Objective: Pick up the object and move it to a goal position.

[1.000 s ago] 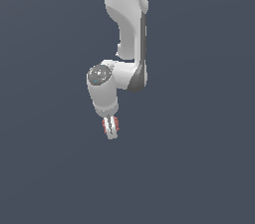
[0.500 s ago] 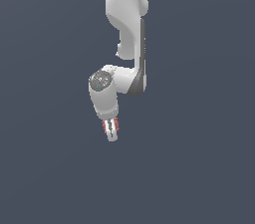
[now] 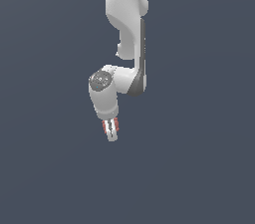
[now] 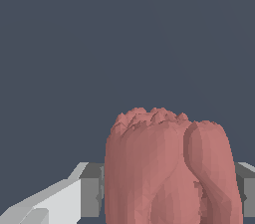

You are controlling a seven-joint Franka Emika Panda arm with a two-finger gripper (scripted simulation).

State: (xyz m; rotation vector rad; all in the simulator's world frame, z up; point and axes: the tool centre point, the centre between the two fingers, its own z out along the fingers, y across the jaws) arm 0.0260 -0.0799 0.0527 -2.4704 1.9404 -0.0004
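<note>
1. Exterior view: arm point(image 3: 130, 44) hangs from the top edge, bends at an elbow, and turns down through the wrist point(image 3: 103, 91) to the gripper point(image 3: 111, 131), which points downward with a slight tilt toward the exterior view's right. Against the frame a second ago, the wrist and gripper have hardly moved. The gripper is clamped on the block point(image 3: 110, 126), seen as red slivers between the fingers, in mid-air against a plain dark background.

2. Wrist view: the block point(image 4: 167, 168) fills the lower middle, lumpy and dull red, with a grey finger point(image 4: 90, 190) pressed to each side.
</note>
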